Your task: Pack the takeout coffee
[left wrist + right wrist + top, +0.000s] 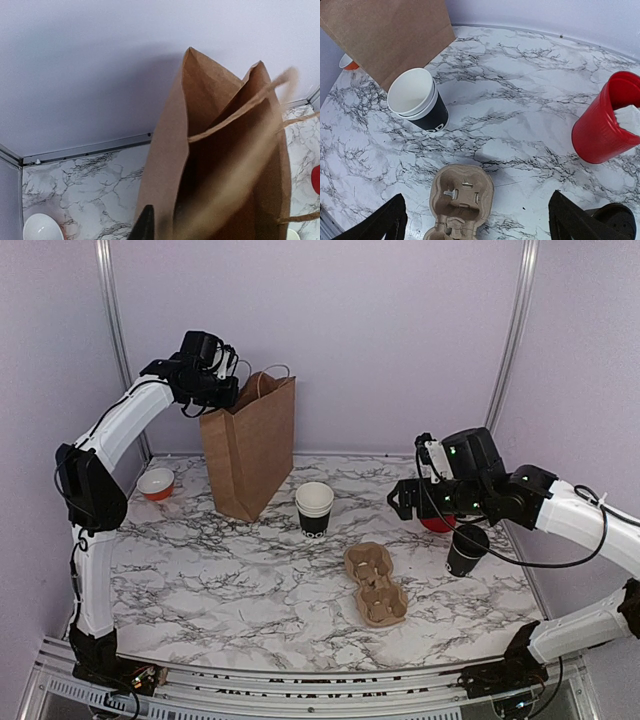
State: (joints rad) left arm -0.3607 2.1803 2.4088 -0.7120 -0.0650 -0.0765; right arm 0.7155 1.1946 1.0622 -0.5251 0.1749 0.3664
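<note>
The coffee (467, 548) stands on the worktop (230, 570) just beside the red cup (437, 524), on that cup's near side. It is upright, its long axis vertical, with the black lid (616, 223) on top and facing up. The right gripper (476, 195) hangs above the worktop on the red cup's left, jaws spread wide with nothing between them. In the right wrist view the coffee sits outside that gap, just past one finger (575, 220), apart from it and not touched. Farther left of the red cup lie the carrier (375, 583), the cup stack (314, 507) and the bag (250, 445). The left gripper (226, 388) is up at the bag's top edge, well apart from the red cup. Only one fingertip (145, 226) shows beside the bag wall, so whether it is closed on the paper cannot be told.
</note>
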